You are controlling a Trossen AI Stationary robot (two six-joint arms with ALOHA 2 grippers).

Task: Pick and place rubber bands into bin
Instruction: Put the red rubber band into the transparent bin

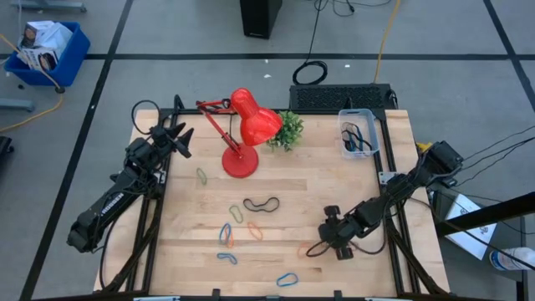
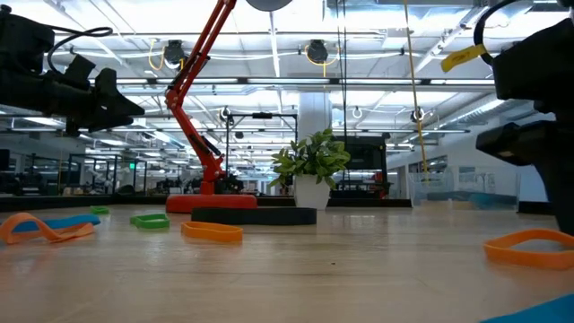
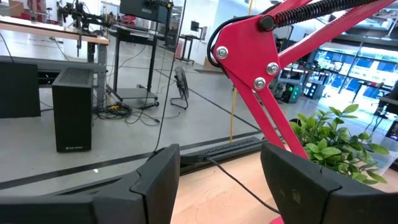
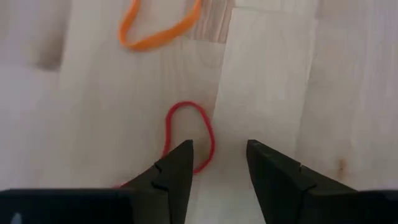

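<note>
A thin red rubber band (image 4: 189,135) lies flat on the wooden surface (image 1: 334,180), directly ahead of the right hand (image 4: 219,163) and a little to one side of the gap between its fingers; one fingertip (image 4: 180,158) overlaps the loop's near end, though whether it touches cannot be told. The right hand's fingers are spread and grip nothing. Just beyond the red loop in the same view lies an orange rubber band (image 4: 158,28), apart from it.

From above, the right hand (image 1: 328,238) sits low over the near right part of the surface, with an orange loop (image 1: 306,247) right beside it. Further away from that hand, towards the middle of the surface, are more loose bands: a black rubber band (image 1: 262,204), a green one (image 1: 236,213), an orange one (image 1: 254,230), a blue-and-orange pair (image 1: 226,235), a blue one (image 1: 226,257) and another blue one (image 1: 287,279) by the near edge. A green band (image 1: 201,176) lies closer to the left hand.

The bin (image 1: 359,134) stands at the far right corner of the surface, well apart from the right hand, with a few dark bands already inside.

The left hand (image 1: 178,138) hangs above the far left part of the surface, fingers apart and empty, facing the red lamp (image 1: 242,125) and the small green plant (image 1: 287,130).
</note>
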